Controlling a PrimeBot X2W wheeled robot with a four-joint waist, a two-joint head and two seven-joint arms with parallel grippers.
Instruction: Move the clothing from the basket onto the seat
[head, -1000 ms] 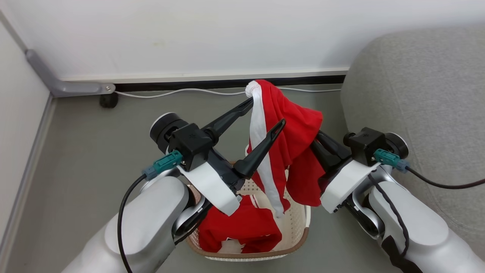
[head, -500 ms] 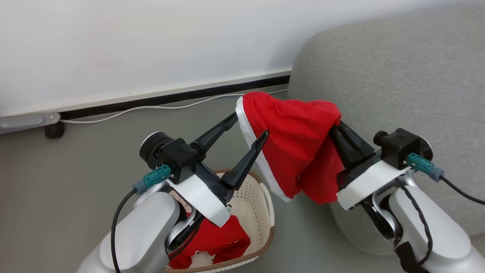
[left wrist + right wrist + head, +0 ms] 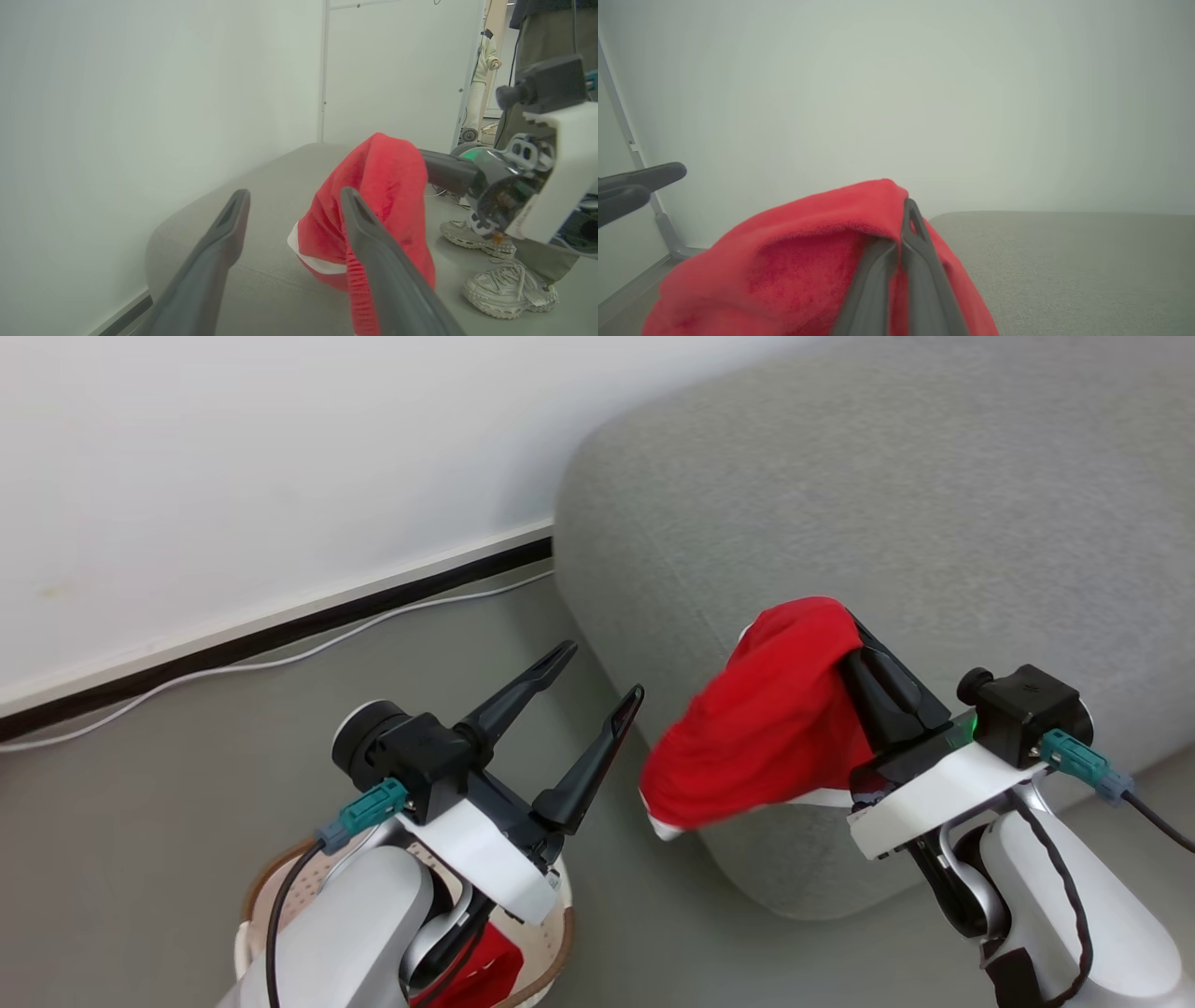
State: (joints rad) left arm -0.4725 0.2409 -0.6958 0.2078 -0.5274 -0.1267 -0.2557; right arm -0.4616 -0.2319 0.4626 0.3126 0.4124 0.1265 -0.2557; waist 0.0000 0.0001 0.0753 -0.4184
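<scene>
Fleecy clothing (image 3: 766,747), matt woven seat (image 3: 840,504).

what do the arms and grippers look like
The left gripper and right gripper each have two long dark tapered fingers, a black block, a white wrist plate, a teal connector with a black cable, and a silver-grey forearm.

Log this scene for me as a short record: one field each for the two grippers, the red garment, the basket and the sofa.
sofa: grey, rounded end towards the robot
basket: on the floor under the left arm, more red clothing inside
left gripper: open, empty, above the floor
right gripper: shut on the red garment
red garment: hangs from the right gripper at the sofa's end; whether it touches the sofa cannot be told
</scene>
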